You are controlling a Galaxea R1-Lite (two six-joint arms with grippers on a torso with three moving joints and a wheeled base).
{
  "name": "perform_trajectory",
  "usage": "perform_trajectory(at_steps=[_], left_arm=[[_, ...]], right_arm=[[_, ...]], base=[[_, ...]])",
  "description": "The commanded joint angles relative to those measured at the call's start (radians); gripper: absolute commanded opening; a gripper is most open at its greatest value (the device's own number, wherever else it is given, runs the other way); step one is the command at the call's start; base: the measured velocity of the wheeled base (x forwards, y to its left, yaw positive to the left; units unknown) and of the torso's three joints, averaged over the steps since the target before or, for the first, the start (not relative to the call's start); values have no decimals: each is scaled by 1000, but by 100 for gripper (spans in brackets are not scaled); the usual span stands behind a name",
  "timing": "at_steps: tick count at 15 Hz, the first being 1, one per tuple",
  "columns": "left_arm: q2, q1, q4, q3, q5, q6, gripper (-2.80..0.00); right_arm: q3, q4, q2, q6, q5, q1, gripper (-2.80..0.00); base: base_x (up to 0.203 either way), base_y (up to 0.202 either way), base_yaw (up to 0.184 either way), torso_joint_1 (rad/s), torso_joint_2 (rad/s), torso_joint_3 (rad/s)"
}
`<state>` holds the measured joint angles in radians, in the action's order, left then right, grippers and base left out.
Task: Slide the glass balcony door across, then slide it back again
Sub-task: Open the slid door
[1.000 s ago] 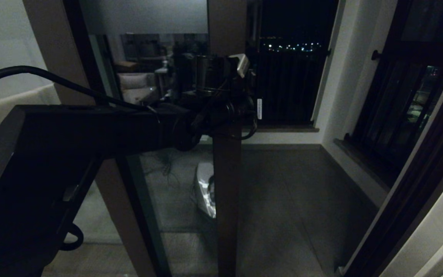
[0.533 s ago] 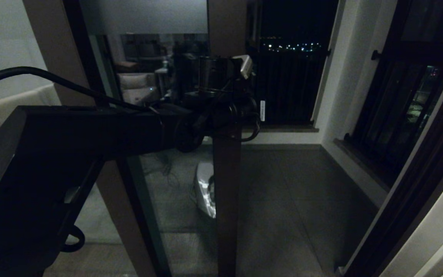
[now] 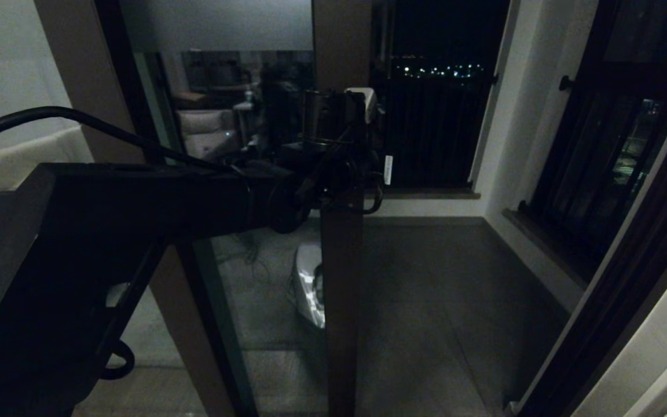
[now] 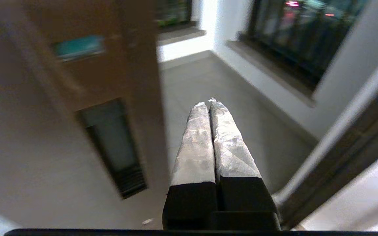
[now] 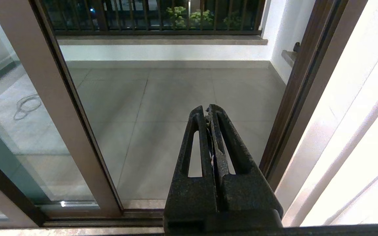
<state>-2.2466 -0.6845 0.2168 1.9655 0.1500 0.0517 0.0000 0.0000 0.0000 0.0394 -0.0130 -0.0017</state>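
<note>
Left arm is reaching forward at mid height; left gripper [image 4: 208, 102] is sitting with its fingers pressed together, holding nothing, just beside the free edge of the glass balcony door [image 3: 342, 278]. In the left wrist view the door's brown edge stile [image 4: 143, 98] is running alongside the closed fingers, on the side toward the robot's left, and the recessed black handle [image 4: 113, 147] is lying on the stile face a little behind the fingertips; contact between fingers and stile cannot be confirmed from either view. The door is standing partly open: stile near the centre of the head view, glass extending to the robot's left, open gap to the balcony floor [image 3: 443, 301] on the right. Long axis of stile and handle is vertical; the panel's travel is horizontal, left–right across the robot. Judgement: the coming move is depending on the fingers being on the open-gap side of the stile, so a leftward push would slide the panel further open. Right gripper [image 5: 208, 108] is hanging low near the threshold, fingers shut and empty, well apart from the stile; the left arm is clearly the nearer one.
</note>
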Motion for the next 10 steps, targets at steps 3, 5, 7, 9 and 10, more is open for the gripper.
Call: perform_trajectory(at_steps=[3,5,7,9,10], left_arm=[[-5,2,1,1,33,-15,-280],[-7,2,-1,1,61,-22,-280],[-7,3,-1,-1,66,-32,-280],[-5,5,-1,-1,80,-35,-280],[-4,5,-1,1,87,-35,-280]], right_arm=[[0,0,2,1,-1,0,-280],[0,0,2,-1,-1,0,-280],[0,0,2,-1,-1,0,-280],[0,0,2,-1,-1,0,-280],[0,0,2,1,-1,0,-280]], base=[[0,0,0,0,0,0],[0,0,0,0,0,0],[0,0,0,0,0,0],[0,0,0,0,0,0],[0,0,0,0,0,0]])
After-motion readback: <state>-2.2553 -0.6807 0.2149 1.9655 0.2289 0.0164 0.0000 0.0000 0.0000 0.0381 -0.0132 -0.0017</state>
